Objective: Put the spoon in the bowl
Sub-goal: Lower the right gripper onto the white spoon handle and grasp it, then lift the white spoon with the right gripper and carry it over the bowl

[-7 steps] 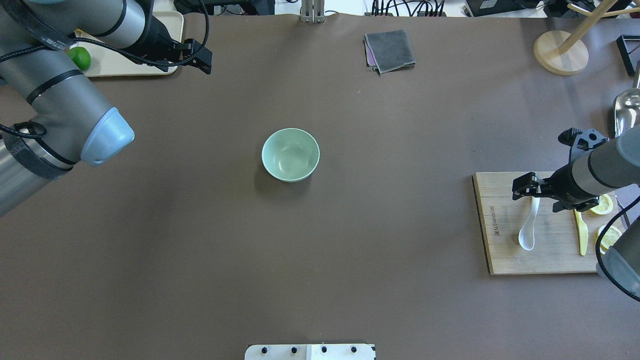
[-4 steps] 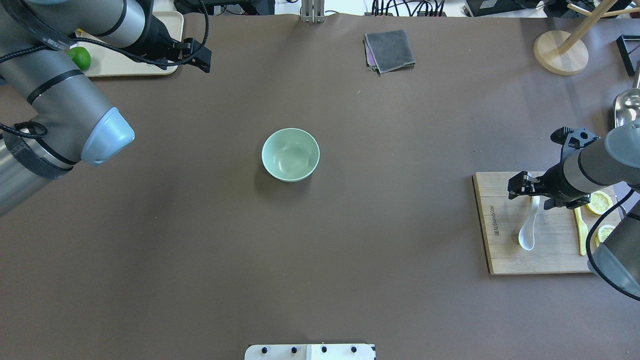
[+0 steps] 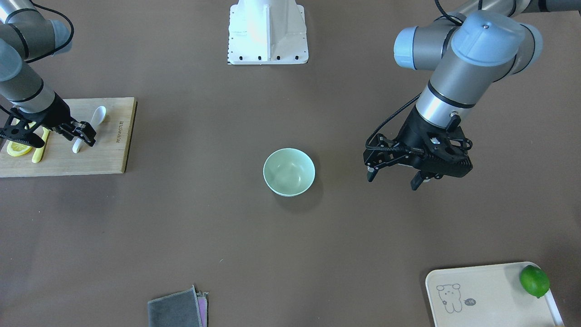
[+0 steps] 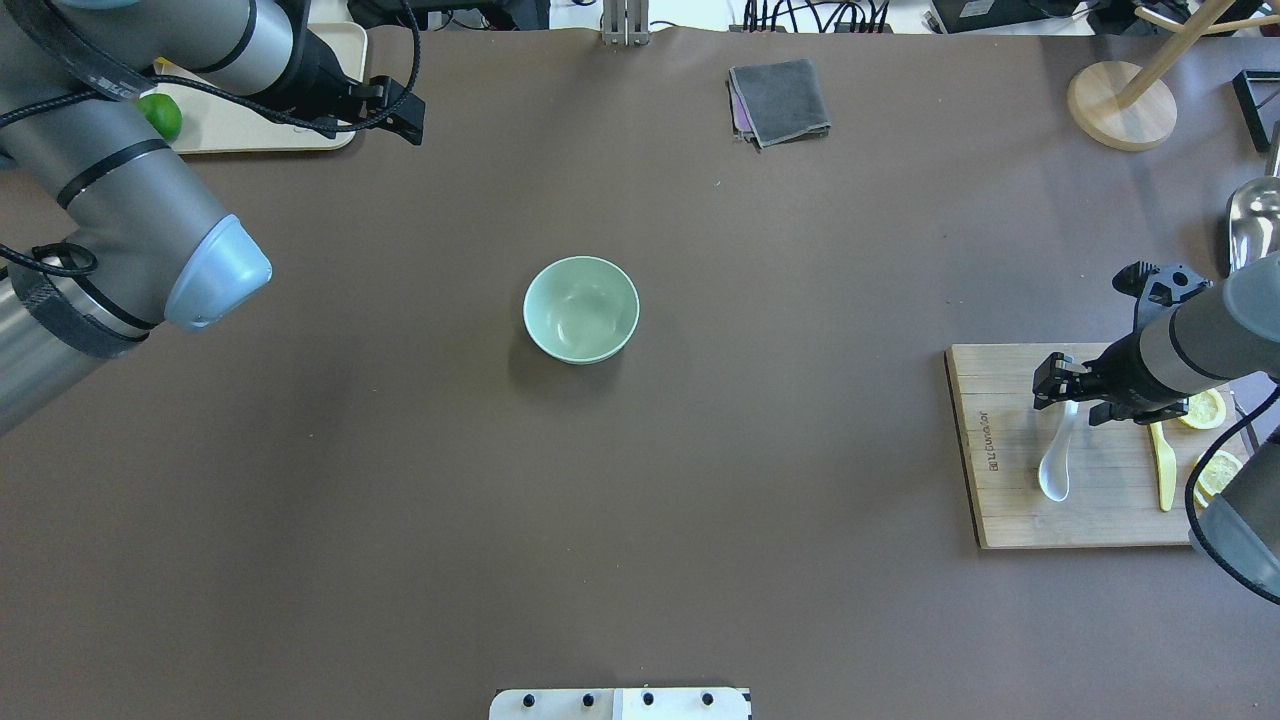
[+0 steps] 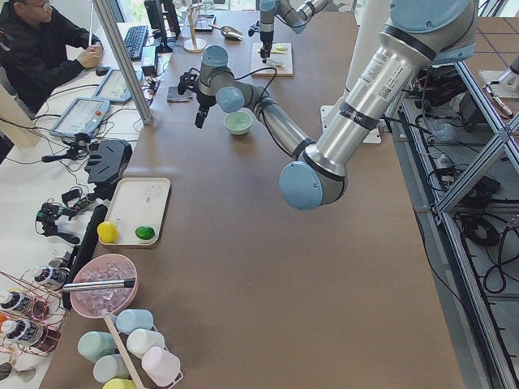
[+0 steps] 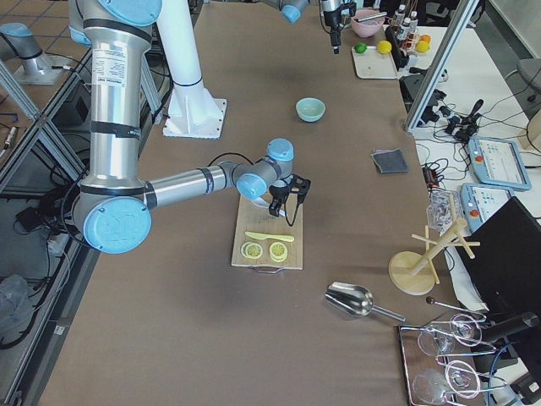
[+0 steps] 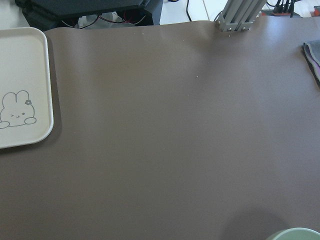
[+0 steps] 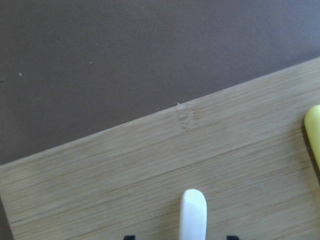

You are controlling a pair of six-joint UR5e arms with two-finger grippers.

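Observation:
The white spoon (image 4: 1055,460) lies on the wooden cutting board (image 4: 1000,500) at the table's right, scoop toward the robot. It also shows in the front view (image 3: 93,121). My right gripper (image 4: 1060,390) hangs low over the far end of the handle. The right wrist view shows the handle tip (image 8: 193,215) between the two spread fingertips, untouched, so the gripper is open. The mint-green bowl (image 4: 581,308) stands empty at mid-table. My left gripper (image 3: 392,178) is open and empty, hovering beyond and left of the bowl (image 3: 289,171).
A yellow knife (image 4: 1163,465) and lemon slices (image 4: 1218,472) lie on the board right of the spoon. A folded grey cloth (image 4: 780,100) sits at the far middle. A cream tray (image 4: 250,130) with a lime (image 4: 160,115) is far left. A wooden stand (image 4: 1120,105) and metal scoop (image 4: 1255,220) are far right.
My right gripper shifted slightly left, then back right, and has come down closer over the spoon's handle end. The spoon, the bowl and the left arm have not moved.

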